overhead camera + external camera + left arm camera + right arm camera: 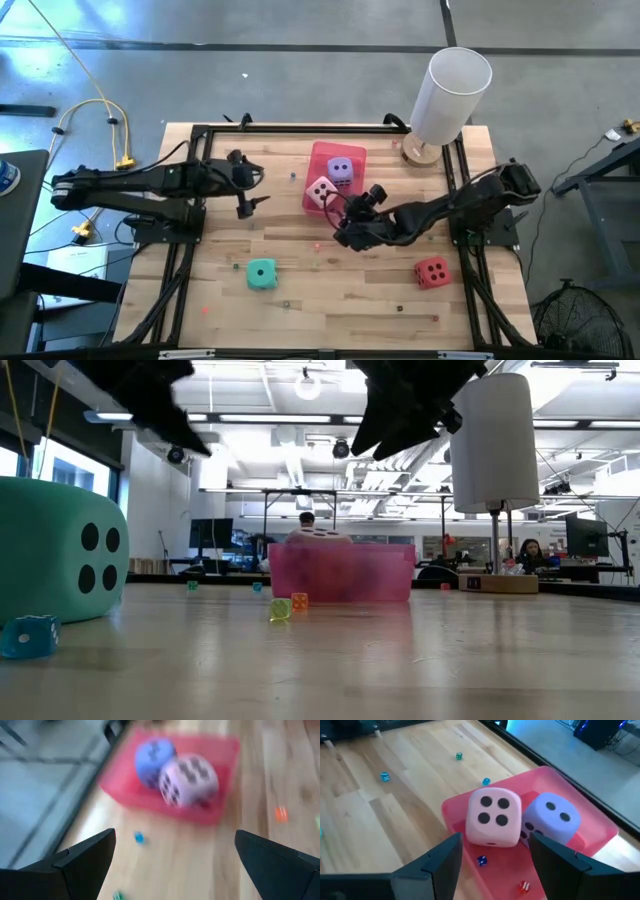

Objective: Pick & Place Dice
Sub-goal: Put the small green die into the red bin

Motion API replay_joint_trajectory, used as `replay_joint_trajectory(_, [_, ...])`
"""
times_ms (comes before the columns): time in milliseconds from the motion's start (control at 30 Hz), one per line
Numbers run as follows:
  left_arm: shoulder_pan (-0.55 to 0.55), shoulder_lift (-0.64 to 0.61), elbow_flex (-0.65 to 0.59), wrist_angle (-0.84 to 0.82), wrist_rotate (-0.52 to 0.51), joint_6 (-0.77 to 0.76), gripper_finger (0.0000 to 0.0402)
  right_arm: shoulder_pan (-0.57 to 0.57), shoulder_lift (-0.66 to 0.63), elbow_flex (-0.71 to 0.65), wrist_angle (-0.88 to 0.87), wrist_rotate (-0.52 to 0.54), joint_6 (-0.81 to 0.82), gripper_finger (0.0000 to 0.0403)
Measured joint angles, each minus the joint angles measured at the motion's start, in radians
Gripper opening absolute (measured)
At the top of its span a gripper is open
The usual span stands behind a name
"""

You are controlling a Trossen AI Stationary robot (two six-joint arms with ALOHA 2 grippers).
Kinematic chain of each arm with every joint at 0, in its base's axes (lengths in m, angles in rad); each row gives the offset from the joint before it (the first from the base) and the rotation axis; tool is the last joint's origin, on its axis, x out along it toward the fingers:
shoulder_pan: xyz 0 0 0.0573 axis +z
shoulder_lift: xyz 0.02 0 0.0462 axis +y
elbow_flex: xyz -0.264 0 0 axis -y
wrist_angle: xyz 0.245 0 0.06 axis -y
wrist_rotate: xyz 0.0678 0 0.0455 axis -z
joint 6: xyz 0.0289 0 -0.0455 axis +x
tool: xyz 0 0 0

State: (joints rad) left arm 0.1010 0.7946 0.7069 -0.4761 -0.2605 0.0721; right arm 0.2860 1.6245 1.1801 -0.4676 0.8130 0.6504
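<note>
with pink die (pixel 492 817) and purple die (pixel 551 820) in the pink tray (pixel 352 155), the empty, parted right gripper (pixel 352 208) beside it should fetch the red die (pixel 432 272) squarely

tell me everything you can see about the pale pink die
The pale pink die is a soft-looking cube with rounded edges and dark pips, four on its upward face. It sits in the pink tray, pressed against the purple die, at the tray's end nearer the right gripper, whose open fingers are well above it, not touching.
</note>
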Motion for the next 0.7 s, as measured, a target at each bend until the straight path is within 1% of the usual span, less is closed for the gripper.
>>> replay_joint_trajectory(133, [0.042, 0.001, -0.001, -0.088, 0.15, -0.017, 0.0399, 0.023, 0.0, 0.0, 0.0, 0.0, 0.033, 0.0222])
replay_joint_trajectory(200, [0.07, 0.001, -0.009, -0.089, 0.199, 0.023, 0.0399, 0.035, 0.0, 0.0, 0.0, -0.001, 0.047, 0.0222])
replay_joint_trajectory(267, [0.125, 0.002, -0.021, -0.071, 0.229, 0.059, 0.0399, 0.043, 0.0, 0.0, 0.003, 0.0, 0.065, 0.0222])
replay_joint_trajectory(367, [0.246, 0.002, -0.05, 0.084, 0.289, 0.024, 0.0399, 0.054, 0.0, 0.0, 0.025, -0.001, 0.085, 0.0222])
replay_joint_trajectory(433, [0.323, 0.001, -0.102, 0.214, 0.336, -0.038, 0.0399, 0.062, 0.0, 0.0, 0.049, -0.001, 0.087, 0.0222])
replay_joint_trajectory(500, [0.392, 0.002, -0.17, 0.302, 0.367, -0.062, 0.0399, 0.071, 0.0, 0.0, 0.069, -0.001, 0.088, 0.0222])
replay_joint_trajectory(600, [0.485, 0.003, -0.278, 0.442, 0.375, -0.091, 0.0399, 0.091, 0.0, 0.0, 0.083, -0.003, 0.088, 0.0222])
replay_joint_trajectory(700, [0.552, 0.02, -0.364, 0.557, 0.371, -0.143, 0.0399, 0.111, 0.0, 0.0, 0.083, -0.004, 0.088, 0.0222])
